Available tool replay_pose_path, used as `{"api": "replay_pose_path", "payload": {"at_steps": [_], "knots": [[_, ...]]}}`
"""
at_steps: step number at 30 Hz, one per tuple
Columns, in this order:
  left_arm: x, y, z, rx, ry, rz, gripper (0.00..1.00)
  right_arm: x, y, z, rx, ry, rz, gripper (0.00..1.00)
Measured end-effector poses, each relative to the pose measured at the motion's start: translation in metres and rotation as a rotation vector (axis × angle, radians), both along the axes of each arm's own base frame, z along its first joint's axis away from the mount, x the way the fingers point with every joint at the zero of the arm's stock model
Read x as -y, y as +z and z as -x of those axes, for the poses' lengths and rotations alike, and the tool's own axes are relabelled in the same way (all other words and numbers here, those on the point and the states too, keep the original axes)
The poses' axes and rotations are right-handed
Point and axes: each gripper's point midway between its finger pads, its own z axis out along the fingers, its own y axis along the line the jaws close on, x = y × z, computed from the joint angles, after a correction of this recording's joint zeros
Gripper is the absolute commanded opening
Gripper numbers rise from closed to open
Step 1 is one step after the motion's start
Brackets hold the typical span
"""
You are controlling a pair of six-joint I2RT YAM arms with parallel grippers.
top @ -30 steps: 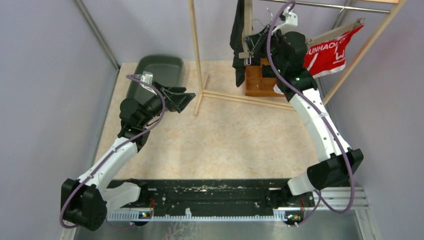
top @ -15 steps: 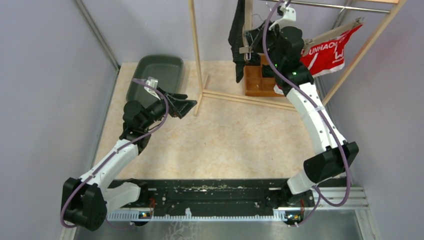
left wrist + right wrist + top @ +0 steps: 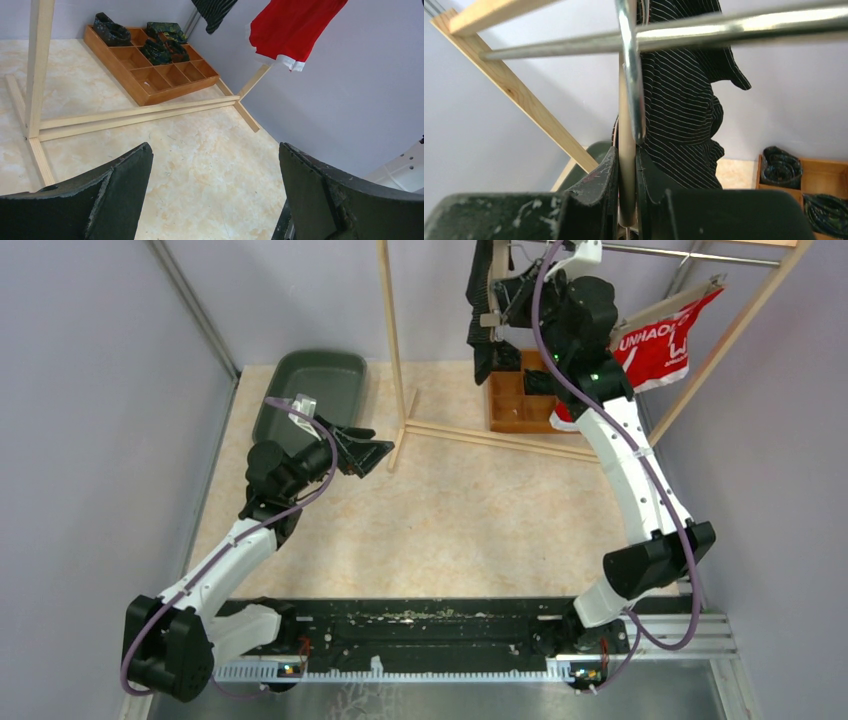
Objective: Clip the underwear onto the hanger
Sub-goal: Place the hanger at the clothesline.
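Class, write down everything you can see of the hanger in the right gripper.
The hanger has a pale, wood-looking bar pinched in the shut right gripper. A shiny metal hook rises from it and crosses the metal rail; whether it rests on the rail is unclear. Black striped underwear hangs right behind it.
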Motion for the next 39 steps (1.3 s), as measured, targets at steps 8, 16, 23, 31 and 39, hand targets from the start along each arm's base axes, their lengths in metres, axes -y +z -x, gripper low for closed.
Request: {"api": "replay_pose_path", "payload": {"at_steps": [8, 16, 23, 31, 39], "knots": [[-0.001, -0.003, 0.0, 0.001, 0.004, -0.017, 0.99, -0.005, 0.008, -0.013, 0.003, 0.0, -0.001, 0.0], [-0.001, -0.002, 0.0, 0.009, 0.006, -0.021, 0.99, -0.006, 0.007, -0.014, 0.0, -0.002, -0.002, 0.0], [-0.001, -0.002, 0.001, 0.011, 0.006, -0.02, 0.99, -0.007, -0.01, -0.019, -0.033, -0.007, 0.001, 0.0], [-0.002, -0.004, 0.002, 0.008, 0.011, -0.021, 0.99, -0.008, -0.027, -0.023, -0.054, -0.013, 0.006, 0.0], [-0.003, -0.003, 0.001, 0.006, 0.017, -0.021, 0.99, -0.006, -0.026, -0.022, -0.06, -0.018, 0.005, 0.0]]}}
